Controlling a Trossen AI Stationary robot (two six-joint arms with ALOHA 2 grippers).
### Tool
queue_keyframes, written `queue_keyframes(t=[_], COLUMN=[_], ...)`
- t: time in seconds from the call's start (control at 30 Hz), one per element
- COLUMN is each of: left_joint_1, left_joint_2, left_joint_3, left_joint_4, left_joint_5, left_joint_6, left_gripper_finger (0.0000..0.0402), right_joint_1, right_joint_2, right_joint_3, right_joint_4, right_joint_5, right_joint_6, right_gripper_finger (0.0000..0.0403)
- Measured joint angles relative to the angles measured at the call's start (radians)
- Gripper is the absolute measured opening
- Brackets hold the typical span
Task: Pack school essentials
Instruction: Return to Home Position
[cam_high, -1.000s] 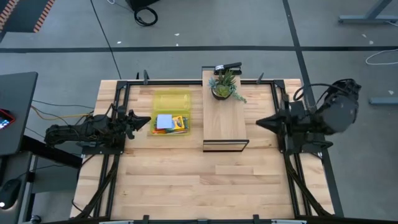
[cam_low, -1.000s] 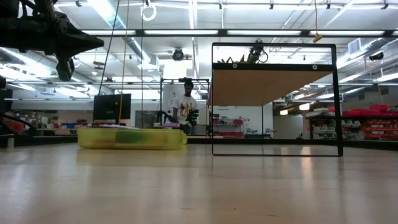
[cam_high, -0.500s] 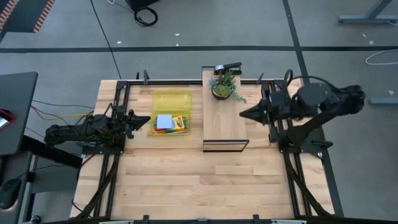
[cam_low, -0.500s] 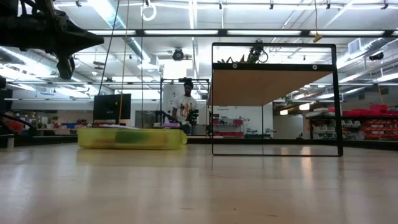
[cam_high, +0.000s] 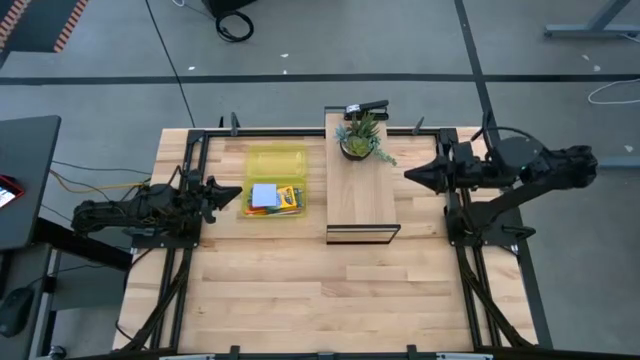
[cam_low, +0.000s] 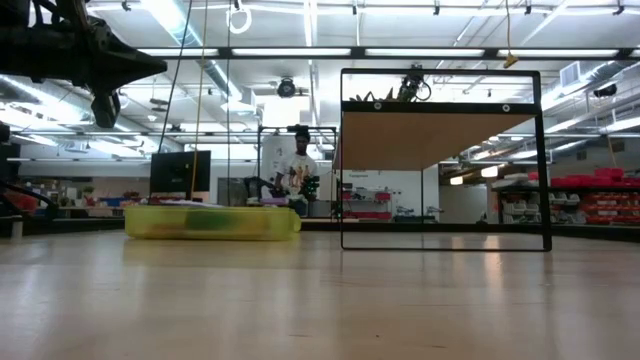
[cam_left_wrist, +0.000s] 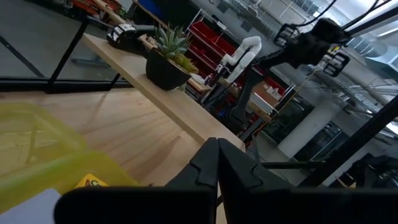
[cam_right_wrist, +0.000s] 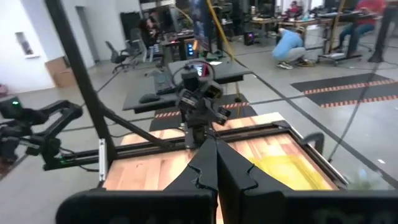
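A yellow see-through case (cam_high: 275, 178) lies open on the table's far left part; it also shows in the low view (cam_low: 212, 222). In it lie the pale blue notepad (cam_high: 264, 194), the green-and-yellow crayon box (cam_high: 288, 195) and thin orange pieces (cam_high: 262, 210). I cannot make out the scissors. My left gripper (cam_high: 238, 195) hovers shut just left of the case, and its wrist view (cam_left_wrist: 217, 149) looks over the case (cam_left_wrist: 37, 155). My right gripper (cam_high: 408, 175) hangs shut in the air, right of the wooden board (cam_high: 362, 195).
The light wooden board with a black frame stands as a raised shelf at the table's far middle (cam_low: 445, 160). It carries a potted plant (cam_high: 360, 140) and a black object (cam_high: 368, 108) at its far end. Black rails (cam_high: 190, 150) run along the table's sides. A person stands in the room behind (cam_low: 298, 170).
My right arm has sunk a little near the right rail. Its gripper swung toward the far edge and leftward toward the board, then drew back a little to the right, staying shut. The left arm and the case have kept still.
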Motion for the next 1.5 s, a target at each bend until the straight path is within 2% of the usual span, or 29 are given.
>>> queue_keyframes(t=[0.27,0.47,0.6,0.7,0.9,1.07,1.2,1.4,1.5], left_joint_1=[0.0,0.0,0.001,0.001,0.001,0.001,-0.001,-0.021,-0.044], left_joint_2=[0.0,0.001,0.002,0.002,0.002,0.002,0.002,0.002,0.002], left_joint_3=[0.0,0.0,0.0,0.0,0.0,0.0,0.0,0.0,0.0], left_joint_4=[-0.008,-0.139,-0.245,-0.303,-0.277,-0.248,-0.247,-0.223,-0.139], left_joint_5=[0.0,-0.001,-0.004,-0.004,-0.033,-0.109,-0.113,0.001,0.132], left_joint_6=[0.003,0.23,0.259,0.253,0.281,0.278,0.272,0.334,0.439], left_gripper_finger=[0.0017,0.001,0.0018,0.0026,0.0031,0.0022,0.0019,0.0028,0.0032], right_joint_1=[0.0,0.0,0.0,0.0,-0.025,-0.113,-0.172,-0.221,-0.232], right_joint_2=[-0.15,-0.269,-0.349,-0.395,-0.434,-0.436,-0.437,-0.437,-0.437], right_joint_3=[-0.235,-0.411,-0.503,-0.571,-0.728,-0.866,-0.938,-1.041,-1.104], right_joint_4=[0.126,0.13,0.157,0.223,0.471,0.623,0.692,0.8,0.889], right_joint_5=[0.019,0.052,0.074,0.075,0.086,0.0,-0.055,-0.095,-0.101], right_joint_6=[0.029,0.149,0.195,0.189,0.138,0.192,0.213,0.214,0.242], right_gripper_finger=[0.0004,0.0004,0.0004,0.0004,0.0004,0.0004,0.0004,0.0004,0.0004])
